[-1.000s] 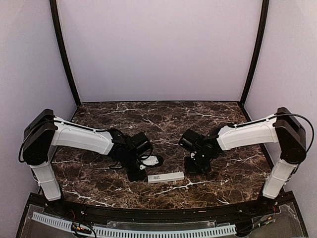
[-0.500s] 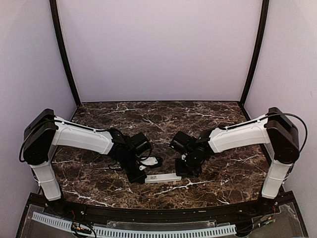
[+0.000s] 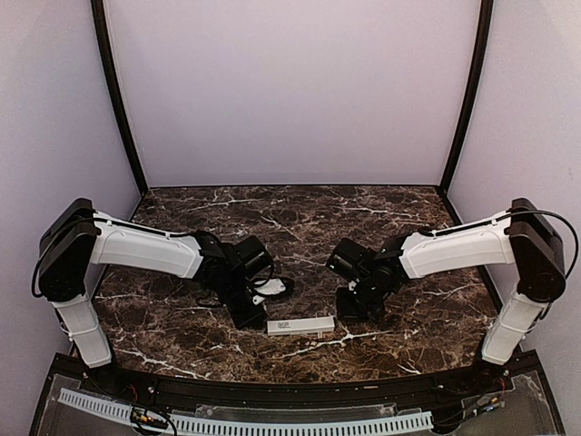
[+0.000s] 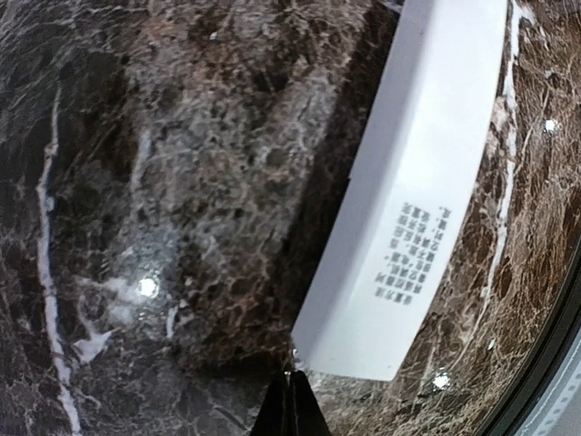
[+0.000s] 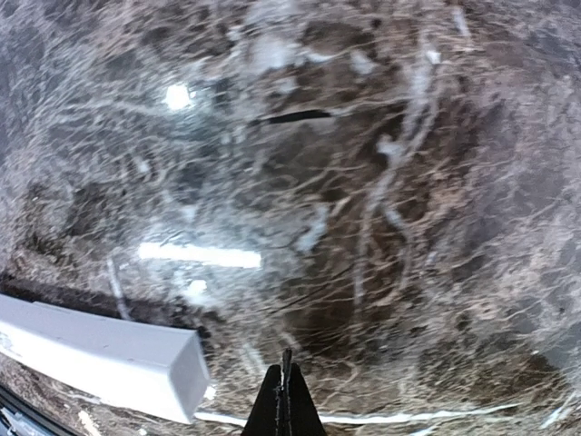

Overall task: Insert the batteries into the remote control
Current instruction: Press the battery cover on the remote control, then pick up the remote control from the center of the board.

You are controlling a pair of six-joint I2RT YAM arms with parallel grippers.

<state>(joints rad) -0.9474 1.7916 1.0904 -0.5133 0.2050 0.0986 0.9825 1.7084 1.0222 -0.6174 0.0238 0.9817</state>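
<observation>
The remote control [image 3: 301, 325] is a slim white bar lying flat near the table's front edge, between my two grippers. In the left wrist view the remote control [image 4: 427, 173] shows small printed text on its face. My left gripper [image 4: 290, 400] is shut, its tips right at the bar's near corner. In the top view the left gripper [image 3: 253, 319] sits at the bar's left end. My right gripper [image 3: 350, 311] is just off the bar's right end. The right wrist view shows that gripper [image 5: 286, 391] shut and empty, beside the remote control's end [image 5: 109, 359]. The batteries are out of view.
The dark marble table [image 3: 300, 227] is enclosed by pale walls and two black corner posts [image 3: 116, 91]. A black raised rim [image 3: 290, 386] runs along the front edge just below the remote.
The right arm swung in toward the remote half a second ago and has drawn back to the right. The left gripper shifted slightly. The remote moved a little leftward.
</observation>
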